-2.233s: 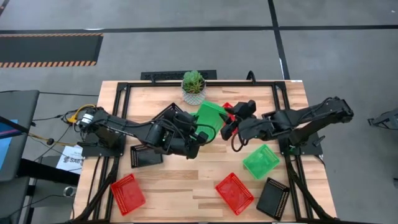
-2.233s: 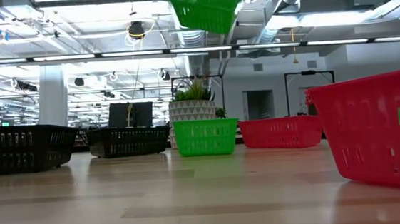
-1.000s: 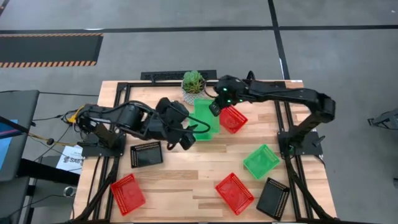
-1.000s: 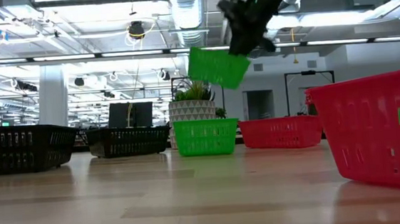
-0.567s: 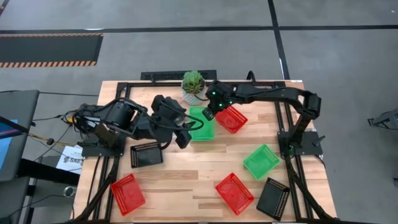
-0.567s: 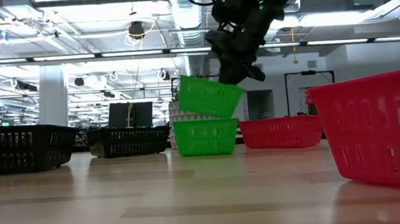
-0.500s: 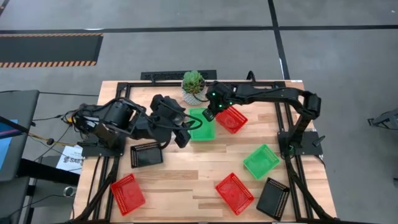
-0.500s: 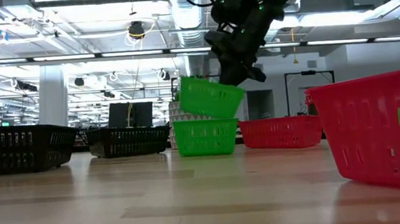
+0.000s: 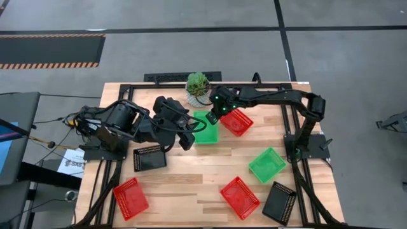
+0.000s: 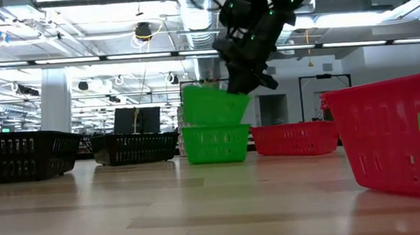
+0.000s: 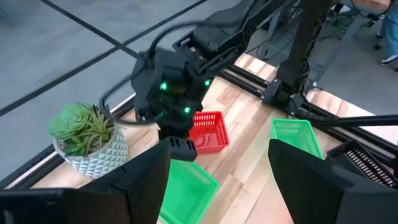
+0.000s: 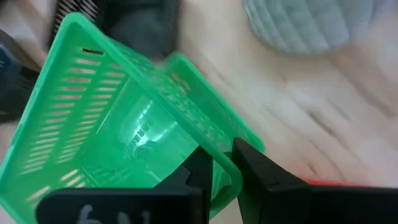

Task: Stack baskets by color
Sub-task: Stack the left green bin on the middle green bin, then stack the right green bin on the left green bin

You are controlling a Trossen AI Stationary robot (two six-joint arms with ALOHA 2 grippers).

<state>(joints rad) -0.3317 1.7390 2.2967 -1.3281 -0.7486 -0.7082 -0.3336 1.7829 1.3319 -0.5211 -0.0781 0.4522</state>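
Your right gripper [image 10: 246,81] pinches the rim of a green basket [image 10: 214,105], tilted atop a second green basket [image 10: 216,143] near the potted plant [image 9: 198,87]; it seems partly nested, though the angle hides how deep. Your left gripper [image 9: 188,133] waits high above them, off to the left, fingers spread.

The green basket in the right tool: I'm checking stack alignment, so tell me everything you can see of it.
The green basket is shallow, rectangular, slotted plastic mesh, apparently empty. It sits tilted in another green basket on the table, only partly nested, beside the potted plant. The right tool has its fingers on either side of one rim wall. The left tool, open, waits high above without touching it.
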